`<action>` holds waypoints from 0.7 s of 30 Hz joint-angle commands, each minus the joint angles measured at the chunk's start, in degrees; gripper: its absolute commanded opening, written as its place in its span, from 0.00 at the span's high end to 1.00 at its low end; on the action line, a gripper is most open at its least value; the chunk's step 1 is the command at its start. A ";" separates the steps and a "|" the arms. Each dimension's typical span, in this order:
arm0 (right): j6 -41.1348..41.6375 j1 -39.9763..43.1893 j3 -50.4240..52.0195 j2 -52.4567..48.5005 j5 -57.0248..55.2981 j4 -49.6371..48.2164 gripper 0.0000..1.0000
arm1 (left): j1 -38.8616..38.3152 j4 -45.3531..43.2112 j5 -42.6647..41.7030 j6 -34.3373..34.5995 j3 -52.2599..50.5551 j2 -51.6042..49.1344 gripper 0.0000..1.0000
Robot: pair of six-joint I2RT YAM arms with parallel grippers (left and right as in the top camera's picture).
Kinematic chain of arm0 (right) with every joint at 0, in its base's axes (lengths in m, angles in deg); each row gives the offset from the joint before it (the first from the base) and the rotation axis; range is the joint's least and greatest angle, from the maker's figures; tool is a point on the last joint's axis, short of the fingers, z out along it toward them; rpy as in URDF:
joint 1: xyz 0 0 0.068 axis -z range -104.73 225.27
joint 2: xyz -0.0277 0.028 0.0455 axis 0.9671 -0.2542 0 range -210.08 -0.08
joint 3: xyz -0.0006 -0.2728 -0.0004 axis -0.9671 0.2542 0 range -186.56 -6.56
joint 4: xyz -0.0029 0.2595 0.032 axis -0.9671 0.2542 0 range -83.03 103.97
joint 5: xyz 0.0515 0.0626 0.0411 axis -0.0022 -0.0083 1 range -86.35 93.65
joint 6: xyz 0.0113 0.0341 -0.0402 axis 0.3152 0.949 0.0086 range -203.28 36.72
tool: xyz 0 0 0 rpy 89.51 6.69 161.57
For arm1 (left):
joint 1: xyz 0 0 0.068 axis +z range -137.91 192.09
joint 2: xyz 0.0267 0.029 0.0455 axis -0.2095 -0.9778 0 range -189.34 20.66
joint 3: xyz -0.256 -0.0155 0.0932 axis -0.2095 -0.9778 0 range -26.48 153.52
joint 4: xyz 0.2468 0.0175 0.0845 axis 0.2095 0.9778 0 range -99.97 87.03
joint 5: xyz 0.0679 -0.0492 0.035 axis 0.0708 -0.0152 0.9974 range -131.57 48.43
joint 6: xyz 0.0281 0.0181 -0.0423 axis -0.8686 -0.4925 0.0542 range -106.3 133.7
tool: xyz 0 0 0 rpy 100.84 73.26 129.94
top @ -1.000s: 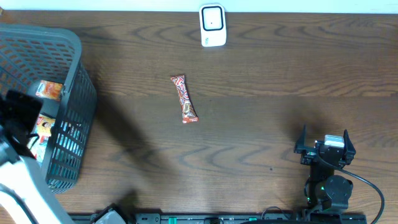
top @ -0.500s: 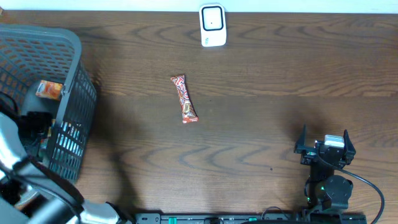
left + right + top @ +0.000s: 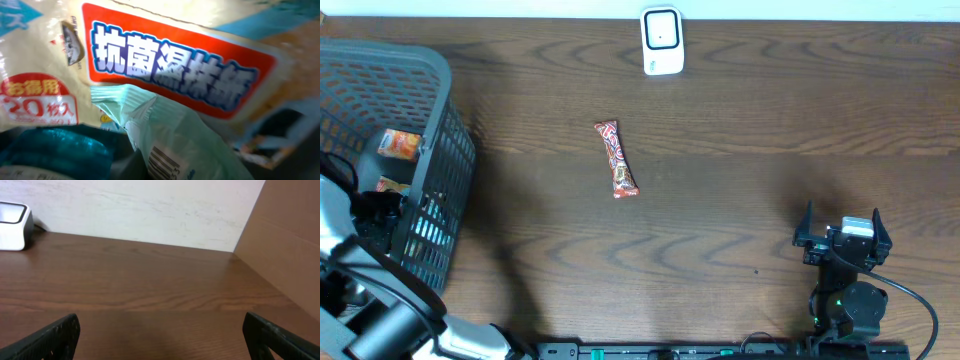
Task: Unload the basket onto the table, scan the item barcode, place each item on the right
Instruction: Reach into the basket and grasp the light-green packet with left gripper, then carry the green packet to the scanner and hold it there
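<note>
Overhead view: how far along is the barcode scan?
Done: nothing certain; one snack bar lies on the table, scanned or not I can't tell. In hand: left gripper is down in the basket, shut among packets; what it grips is unclear. Left: lift an item, present its barcode to the scanner. Right gripper sits open.

**A:** What is the right wrist camera picking up?

**B:** The right end effector [image 3: 160,339] is hanging low over the table [image 3: 150,290] with its jaws spread wide. One dark fingertip [image 3: 52,339] is showing in the lower left corner, and the other is showing in the lower right.

**A:** And between them?

**B:** Brown wood grain is running across the frame.

**A:** Further back?

**B:** A white device [image 3: 12,227] is sitting on the table at the far left edge, partly cut off and close to the pale wall [image 3: 150,205]. On the right, a brown panel [image 3: 285,245] is rising beside the table — it is looking like cardboard.
</note>
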 commanded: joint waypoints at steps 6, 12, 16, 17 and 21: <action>-0.55 0.17 0.09 0.02 -0.46 0.13 0.01 | 0.24 -0.02 -0.42 -2.21 7.72 15.26 0.92; -0.55 0.17 0.09 0.02 -0.46 0.13 0.01 | 0.11 -4.09 -6.36 0.96 9.86 28.63 0.92; -0.55 0.17 0.09 0.02 -0.46 0.13 0.01 | -3.82 -8.17 -22.86 1.68 9.84 36.06 0.92; -0.55 0.17 0.09 0.02 -0.46 0.11 0.01 | -5.57 -8.50 -25.49 1.68 9.84 37.13 0.92; -0.55 0.17 0.09 0.02 -0.46 0.13 0.01 | -18.05 -8.63 -28.20 1.16 9.57 39.63 0.92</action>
